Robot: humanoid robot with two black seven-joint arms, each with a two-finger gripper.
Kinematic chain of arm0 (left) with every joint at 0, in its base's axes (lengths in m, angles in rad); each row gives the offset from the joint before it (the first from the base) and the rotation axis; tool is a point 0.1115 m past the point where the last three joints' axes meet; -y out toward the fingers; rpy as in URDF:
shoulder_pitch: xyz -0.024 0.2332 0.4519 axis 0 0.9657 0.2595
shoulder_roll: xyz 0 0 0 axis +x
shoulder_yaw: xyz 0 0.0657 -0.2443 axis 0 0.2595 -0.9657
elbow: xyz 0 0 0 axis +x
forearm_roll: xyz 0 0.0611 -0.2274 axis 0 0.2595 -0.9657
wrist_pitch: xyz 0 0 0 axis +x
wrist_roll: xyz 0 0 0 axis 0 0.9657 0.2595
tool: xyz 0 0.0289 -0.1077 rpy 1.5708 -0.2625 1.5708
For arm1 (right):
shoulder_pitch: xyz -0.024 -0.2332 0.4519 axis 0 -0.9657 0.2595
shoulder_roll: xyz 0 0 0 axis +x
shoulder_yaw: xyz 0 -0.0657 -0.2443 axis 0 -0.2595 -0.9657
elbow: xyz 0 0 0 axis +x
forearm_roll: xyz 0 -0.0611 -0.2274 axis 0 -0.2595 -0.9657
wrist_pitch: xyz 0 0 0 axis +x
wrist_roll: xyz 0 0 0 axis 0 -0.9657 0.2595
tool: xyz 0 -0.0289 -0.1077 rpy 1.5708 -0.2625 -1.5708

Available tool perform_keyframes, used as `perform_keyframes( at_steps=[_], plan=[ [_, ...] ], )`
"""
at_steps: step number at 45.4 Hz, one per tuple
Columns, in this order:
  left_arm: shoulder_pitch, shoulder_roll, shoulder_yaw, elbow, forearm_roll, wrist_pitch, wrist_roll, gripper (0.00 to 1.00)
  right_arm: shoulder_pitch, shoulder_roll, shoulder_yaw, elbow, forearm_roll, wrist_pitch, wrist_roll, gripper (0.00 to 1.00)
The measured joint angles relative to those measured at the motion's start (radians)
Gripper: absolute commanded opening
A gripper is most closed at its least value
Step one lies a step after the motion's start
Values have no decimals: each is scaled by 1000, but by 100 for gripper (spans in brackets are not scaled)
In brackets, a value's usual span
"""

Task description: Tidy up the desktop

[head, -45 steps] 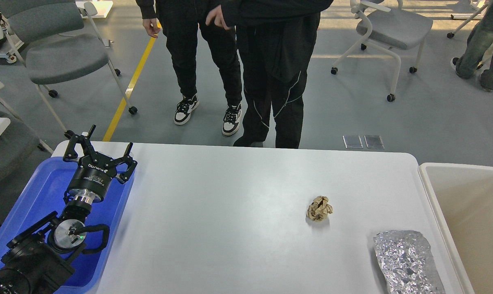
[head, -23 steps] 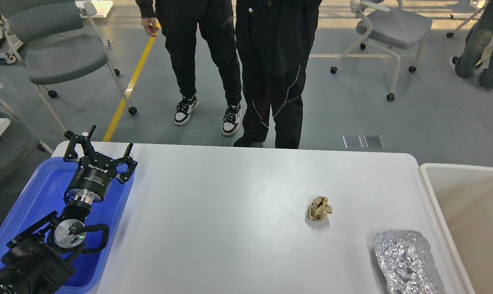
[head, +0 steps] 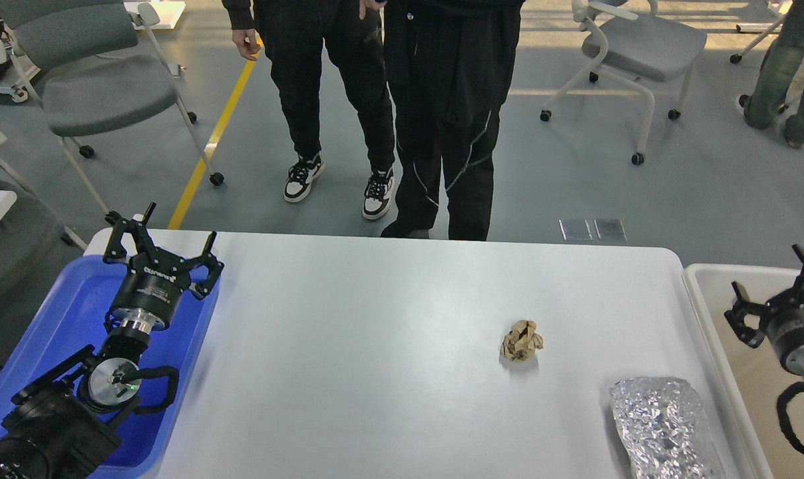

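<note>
The white desktop (head: 375,346) fills the middle of the head view. A crumpled brown paper ball (head: 521,340) lies on it right of centre. A crinkled silver foil sheet (head: 665,426) lies at the front right. My left gripper (head: 162,238) is open and empty, held above the far end of the blue tray (head: 62,313) at the left. My right gripper (head: 771,283) is open and empty, over the cream-beige bin (head: 708,332) at the right edge.
Two people in black (head: 442,113) stand just beyond the table's far edge. Grey wheeled chairs (head: 102,93) stand on the floor at the back left and back right. A yellow floor line (head: 209,146) runs behind the table.
My right arm has come into view at the right edge, over the bin. The left arm, paper ball and foil have not moved.
</note>
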Motion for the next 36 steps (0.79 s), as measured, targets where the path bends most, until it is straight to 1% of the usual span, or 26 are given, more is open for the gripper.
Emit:
perform_keyframes(
  at_steps=[6,14,24,31,36],
  plan=[
    [0,0,0,0,0,0,0,100,-6,92,60,73,-77,0,0,100],
    [0,0,0,0,0,0,0,100,1,182,95,116,-152,1,9,100],
    [0,0,0,0,0,0,0,100,29,268,104,111,-250,2,51,100],
    [0,0,0,0,0,0,0,100,47,304,105,94,-302,-2,80,100],
    [0,0,0,0,0,0,0,100,51,317,105,91,-319,-9,93,100]
  ],
)
